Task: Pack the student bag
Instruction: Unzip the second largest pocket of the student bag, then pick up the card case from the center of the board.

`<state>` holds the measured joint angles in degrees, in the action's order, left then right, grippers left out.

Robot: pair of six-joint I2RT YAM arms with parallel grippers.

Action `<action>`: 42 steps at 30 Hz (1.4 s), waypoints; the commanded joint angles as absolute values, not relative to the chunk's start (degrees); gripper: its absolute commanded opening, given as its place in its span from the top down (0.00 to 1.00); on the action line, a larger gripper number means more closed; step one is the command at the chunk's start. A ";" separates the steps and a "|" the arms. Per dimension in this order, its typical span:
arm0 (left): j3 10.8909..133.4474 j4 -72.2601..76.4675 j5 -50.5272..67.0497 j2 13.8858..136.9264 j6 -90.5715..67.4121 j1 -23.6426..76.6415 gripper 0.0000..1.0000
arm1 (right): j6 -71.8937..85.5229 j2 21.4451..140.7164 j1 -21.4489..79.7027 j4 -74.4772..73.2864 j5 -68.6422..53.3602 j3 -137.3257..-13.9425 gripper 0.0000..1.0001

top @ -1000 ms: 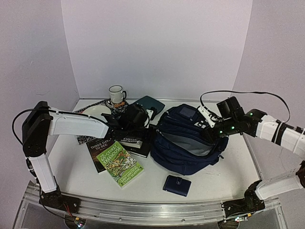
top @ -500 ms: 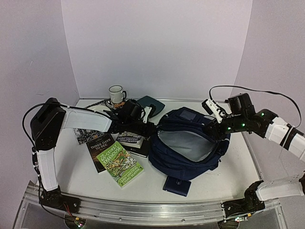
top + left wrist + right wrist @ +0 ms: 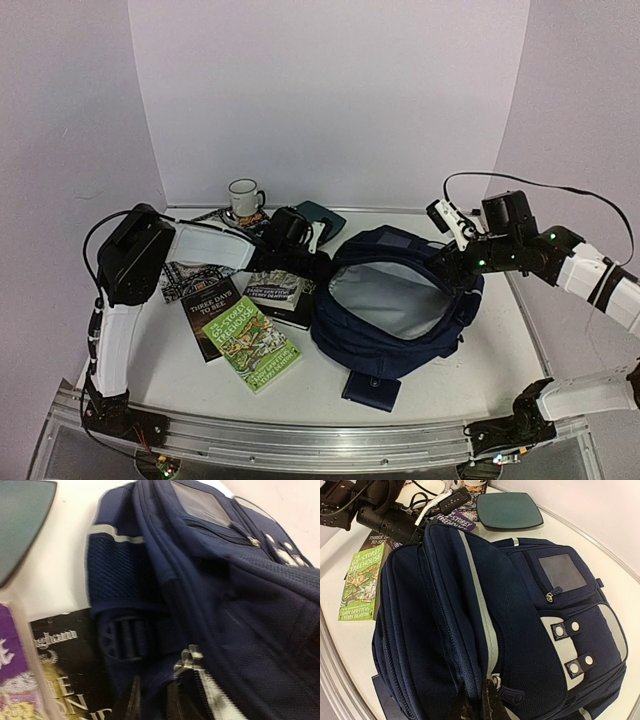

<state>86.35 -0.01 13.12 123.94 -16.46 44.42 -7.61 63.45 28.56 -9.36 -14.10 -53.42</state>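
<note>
The right end effector [image 3: 477,700] is pinched shut on the zipper-lined rim of the student bag [image 3: 520,605], at the bag's right side. It lifts that edge so the mouth gapes. The left end effector [image 3: 152,706] sits at the bag's left edge, beside a white zipper pull [image 3: 187,657]. Its fingers stand close together, but I cannot tell whether they grip fabric. From above, the two seem set on opposite sides to stretch the opening. The grey lining [image 3: 390,300] shows, with nothing visible inside. The bag lies on the worktop [image 3: 160,370], mouth upward, probably so things can be dropped in. A black book [image 3: 275,292] lies just left of the bag, and a green book [image 3: 251,342] further left. A wallet [image 3: 371,388] lies against the bag's near edge, and a teal plate [image 3: 318,217] sits behind its left corner. All of these are outside the bag, so packing looks barely begun
</note>
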 commanded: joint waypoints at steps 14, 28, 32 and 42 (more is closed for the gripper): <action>72.66 -4.30 5.83 100.60 -21.75 42.70 0.27 | -7.31 72.30 28.23 -1.33 -3.42 -63.64 1.00; 60.33 -5.25 -7.16 91.66 -14.43 64.88 0.16 | -6.77 75.86 28.21 -1.66 -3.49 -67.03 1.00; 59.50 -5.26 -8.57 93.64 -8.59 70.47 0.06 | -6.04 75.76 28.25 -1.81 -4.75 -66.48 1.00; 63.74 -4.96 -15.91 105.09 4.66 79.89 0.01 | -5.00 75.58 28.25 -1.88 -7.32 -64.72 1.00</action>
<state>60.08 -5.48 -10.42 101.17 -3.83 77.23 -6.34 76.40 28.51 -7.28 -5.06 -63.16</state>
